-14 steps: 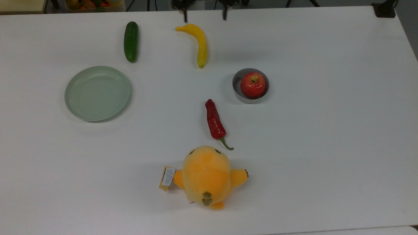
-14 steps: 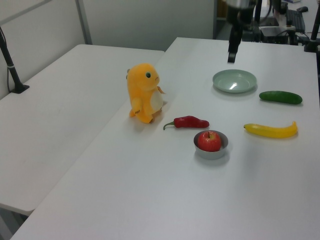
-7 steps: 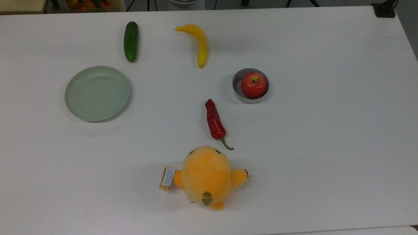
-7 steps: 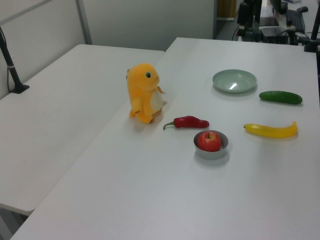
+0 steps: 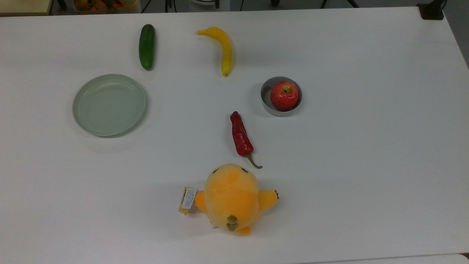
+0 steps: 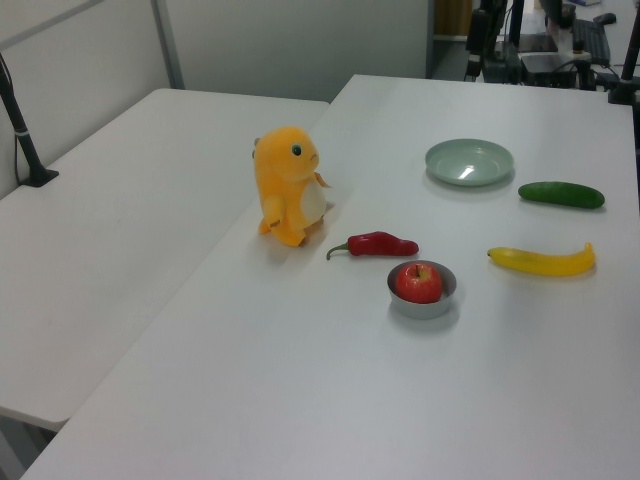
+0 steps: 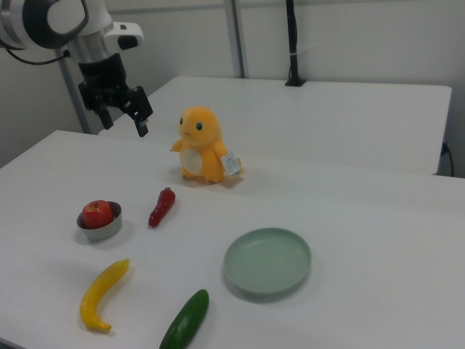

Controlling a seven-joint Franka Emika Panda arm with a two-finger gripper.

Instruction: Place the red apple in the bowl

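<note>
The red apple [image 5: 284, 96] sits inside the small grey bowl [image 5: 266, 89], right of the table's middle in the top view. In the left view the apple [image 6: 418, 281] fills the bowl [image 6: 424, 306], stem dimple up. The right view shows the apple [image 7: 96, 213] in the bowl [image 7: 102, 232] at the right view's left. My gripper [image 7: 120, 121] hangs open and holds nothing, high above the table's far left corner in the right view, well apart from the bowl.
A red chili pepper [image 5: 241, 135] lies near the bowl. A yellow banana [image 5: 224, 49] and a green cucumber [image 5: 147, 46] lie at the top view's upper edge. A pale green plate [image 5: 78, 110] is on the top view's left. An orange plush toy [image 5: 231, 198] stands near the front.
The gripper has pulled back from above the table's edge and left the top view. The apple and the bowl have stayed still.
</note>
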